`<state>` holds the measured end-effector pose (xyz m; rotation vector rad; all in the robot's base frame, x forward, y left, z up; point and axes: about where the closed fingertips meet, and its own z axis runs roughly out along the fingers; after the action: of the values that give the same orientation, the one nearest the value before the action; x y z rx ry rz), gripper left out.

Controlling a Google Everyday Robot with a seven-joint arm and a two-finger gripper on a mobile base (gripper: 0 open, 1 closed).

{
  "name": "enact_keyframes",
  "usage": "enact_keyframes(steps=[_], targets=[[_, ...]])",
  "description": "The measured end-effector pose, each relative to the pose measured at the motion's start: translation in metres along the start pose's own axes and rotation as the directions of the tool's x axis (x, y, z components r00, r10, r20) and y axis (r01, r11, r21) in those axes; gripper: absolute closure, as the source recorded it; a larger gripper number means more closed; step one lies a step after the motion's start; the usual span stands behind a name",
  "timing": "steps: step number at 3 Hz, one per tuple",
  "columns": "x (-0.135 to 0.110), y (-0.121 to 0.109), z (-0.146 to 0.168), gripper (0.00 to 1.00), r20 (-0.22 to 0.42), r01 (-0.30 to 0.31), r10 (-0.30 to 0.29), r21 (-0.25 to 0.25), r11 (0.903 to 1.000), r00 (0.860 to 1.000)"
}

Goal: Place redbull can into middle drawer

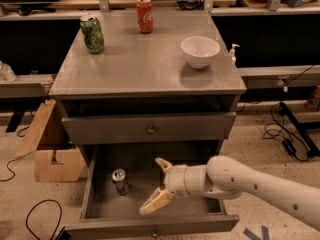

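Camera view has the redbull can (pixel 119 180) standing upright in the left part of the open middle drawer (pixel 200 224). The gripper (pixel 158 184) sits inside the drawer to the can's right, fingers spread wide and holding nothing (a clear gap to the can). The placing itself looks done. The next move calls for lifting the arm out cleanly, steering clear of the can and the drawer's front.

Three cans (pixel 92 33) (pixel 144 15) counting the redbull can (pixel 119 180), one bowl (pixel 200 51), two drawers (pixel 150 129), one claw (pixel 150 186) over the middle drawer (pixel 150 226).
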<state>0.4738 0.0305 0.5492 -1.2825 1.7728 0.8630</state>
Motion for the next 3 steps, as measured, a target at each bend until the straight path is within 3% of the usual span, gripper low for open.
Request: enact_keyframes(steps=[1,2,3], targets=[[-0.034,-0.026,-0.075,0.0,-0.077,0.046,-0.042,0.055,0.9974,0.996],[-0.088,-0.045,-0.155,0.0,-0.177,0.127,-0.109,0.088,0.988,0.978],[-0.138,-0.034,-0.219,0.0,-0.282,0.176,-0.139,0.111,0.9781,0.949]])
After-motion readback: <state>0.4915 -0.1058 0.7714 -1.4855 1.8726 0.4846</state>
